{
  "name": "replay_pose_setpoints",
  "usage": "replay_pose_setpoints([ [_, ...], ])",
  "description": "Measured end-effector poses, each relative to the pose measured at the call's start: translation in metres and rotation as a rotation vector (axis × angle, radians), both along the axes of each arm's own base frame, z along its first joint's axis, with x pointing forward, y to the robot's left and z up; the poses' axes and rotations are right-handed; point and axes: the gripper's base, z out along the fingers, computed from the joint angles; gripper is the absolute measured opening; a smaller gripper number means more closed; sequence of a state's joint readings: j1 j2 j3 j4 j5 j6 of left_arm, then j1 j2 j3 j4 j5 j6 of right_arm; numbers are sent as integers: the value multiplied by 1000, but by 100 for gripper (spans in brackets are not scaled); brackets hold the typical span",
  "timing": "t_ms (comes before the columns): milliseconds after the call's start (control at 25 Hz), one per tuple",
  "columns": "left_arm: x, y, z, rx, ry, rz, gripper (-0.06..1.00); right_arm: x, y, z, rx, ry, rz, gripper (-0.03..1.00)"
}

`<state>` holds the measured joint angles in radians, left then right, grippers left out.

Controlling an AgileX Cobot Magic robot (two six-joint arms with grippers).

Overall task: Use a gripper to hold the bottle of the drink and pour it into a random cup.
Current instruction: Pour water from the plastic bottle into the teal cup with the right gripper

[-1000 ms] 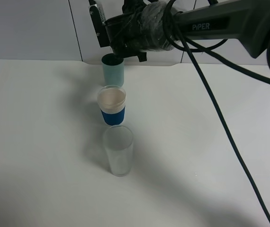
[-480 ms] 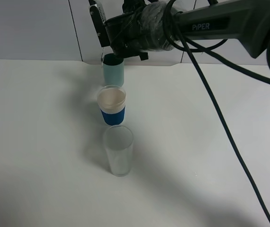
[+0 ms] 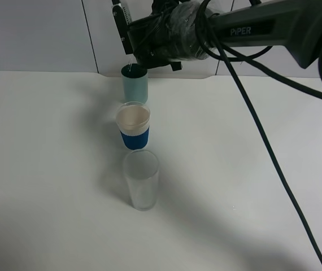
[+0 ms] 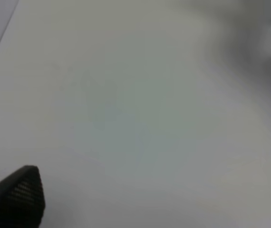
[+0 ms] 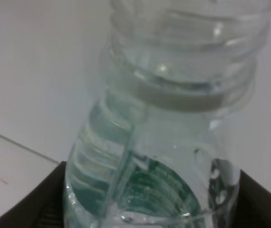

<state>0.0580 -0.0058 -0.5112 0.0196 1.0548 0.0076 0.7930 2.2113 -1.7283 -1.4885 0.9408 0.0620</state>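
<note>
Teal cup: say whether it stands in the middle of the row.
No: the blue-sleeved cup holds the middle, the teal cup the far end.

The cup (image 3: pixel 135 87) is pale teal; the bottle (image 5: pixel 159 156) clear, green-labelled.

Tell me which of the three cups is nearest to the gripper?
The pale teal cup, right below the right gripper; the blue-sleeved white cup and the clear glass stand farther away.

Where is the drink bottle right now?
The bottle is clamped in the right arm's tool. In the high view that is at the top, left of centre, tipped just above the pale teal cup, the farthest in the row of three.
</note>
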Motion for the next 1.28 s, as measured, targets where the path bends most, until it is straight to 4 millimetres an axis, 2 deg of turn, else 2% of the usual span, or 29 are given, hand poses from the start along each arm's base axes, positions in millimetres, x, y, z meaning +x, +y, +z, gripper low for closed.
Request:
replay_pose_setpoints([
  [880,0,0,0,-1,0,0,98,3,-8,2,-19,-12,-56,57],
  [1280,0,0,0,-1,0,0,98,3,-6,1,-38,-3,-23,57],
])
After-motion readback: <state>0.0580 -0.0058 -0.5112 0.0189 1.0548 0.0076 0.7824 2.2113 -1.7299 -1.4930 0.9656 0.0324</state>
